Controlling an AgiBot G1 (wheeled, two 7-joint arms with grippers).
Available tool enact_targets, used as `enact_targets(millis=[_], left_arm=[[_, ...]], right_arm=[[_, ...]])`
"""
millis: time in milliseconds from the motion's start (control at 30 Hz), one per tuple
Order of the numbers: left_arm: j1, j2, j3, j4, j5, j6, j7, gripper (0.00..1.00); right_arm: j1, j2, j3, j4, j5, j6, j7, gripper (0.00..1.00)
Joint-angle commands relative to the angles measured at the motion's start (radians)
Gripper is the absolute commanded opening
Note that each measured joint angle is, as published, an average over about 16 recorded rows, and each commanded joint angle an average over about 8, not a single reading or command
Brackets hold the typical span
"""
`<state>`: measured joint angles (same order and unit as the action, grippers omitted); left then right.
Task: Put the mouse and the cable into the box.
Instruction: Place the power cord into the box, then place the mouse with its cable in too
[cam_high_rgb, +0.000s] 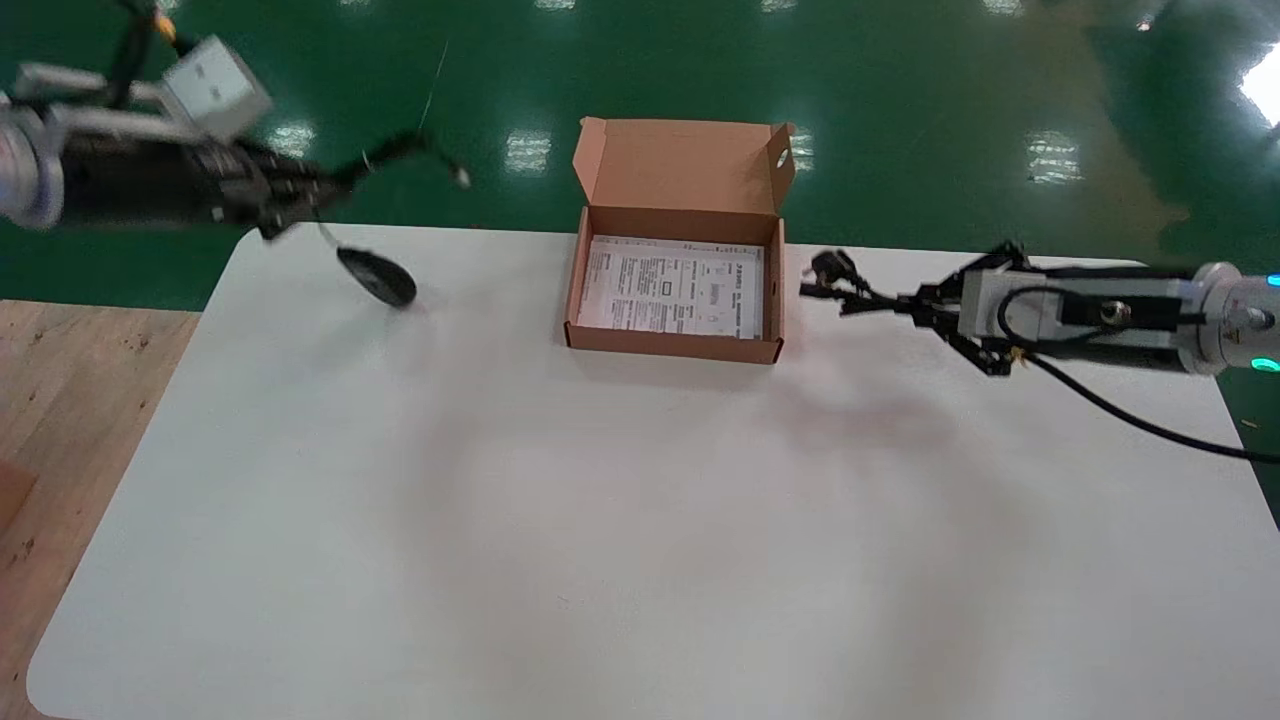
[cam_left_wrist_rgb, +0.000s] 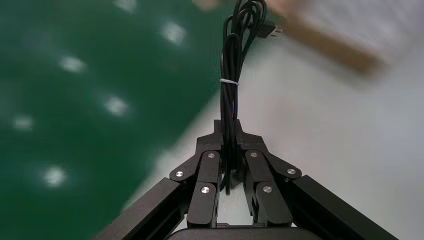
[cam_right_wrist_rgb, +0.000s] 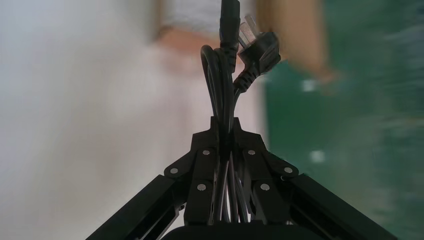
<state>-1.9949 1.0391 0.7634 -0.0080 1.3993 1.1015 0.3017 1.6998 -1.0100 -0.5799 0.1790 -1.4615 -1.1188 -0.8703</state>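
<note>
The left gripper clenches the bundled cord so the mouse dangles, and the right gripper pinches the cable beside the box, probably for loading.

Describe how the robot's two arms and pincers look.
The left pincer and right pincer look alike: matte black flat bars linked by silver rivets, narrowing to the tips. The left arm is a black cylinder with a grey ring and a pale boxy module on top. The right arm has a white-silver housing, a loose black cable and green lights.
</note>
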Motion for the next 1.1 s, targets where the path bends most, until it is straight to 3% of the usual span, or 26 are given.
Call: enact_targets(millis=[33, 300, 567, 800, 1000, 1067, 1100], left_arm=[[-0.049, -0.005, -0.024, 0.004, -0.036, -0.05, -0.038, 0.0], [-0.133, -0.005, -0.142, -0.113, -0.203, -0.096, 0.089, 0.0], [-0.17, 0.011, -0.193, -0.128, -0.273, -0.065, 0.195, 0.0], [-0.182, 0.018, -0.191, -0.094, -0.271, -0.052, 0.229, 0.0], [-0.188, 0.017, -0.186, -0.066, -0.263, -0.048, 0.241, 0.0], [-0.19, 0.017, -0.185, -0.059, -0.262, -0.045, 0.244, 0.0], [-0.191, 0.018, -0.185, -0.055, -0.261, -0.044, 0.246, 0.0]], right_arm=[[0.01, -0.004, 0.019, 0.031, 0.025, 0.024, -0.022, 0.0], [0.016, -0.166, 0.026, 0.06, 0.032, 0.177, -0.016, 0.0], [-0.001, -0.313, 0.014, 0.038, 0.015, 0.304, -0.099, 0.0], [-0.029, -0.35, -0.007, 0.037, 0.026, 0.327, -0.169, 0.0], [-0.048, -0.354, -0.039, 0.047, 0.045, 0.336, -0.163, 0.0], [-0.053, -0.354, -0.052, 0.048, 0.049, 0.34, -0.152, 0.08], [-0.055, -0.354, -0.06, 0.049, 0.051, 0.341, -0.144, 0.2]])
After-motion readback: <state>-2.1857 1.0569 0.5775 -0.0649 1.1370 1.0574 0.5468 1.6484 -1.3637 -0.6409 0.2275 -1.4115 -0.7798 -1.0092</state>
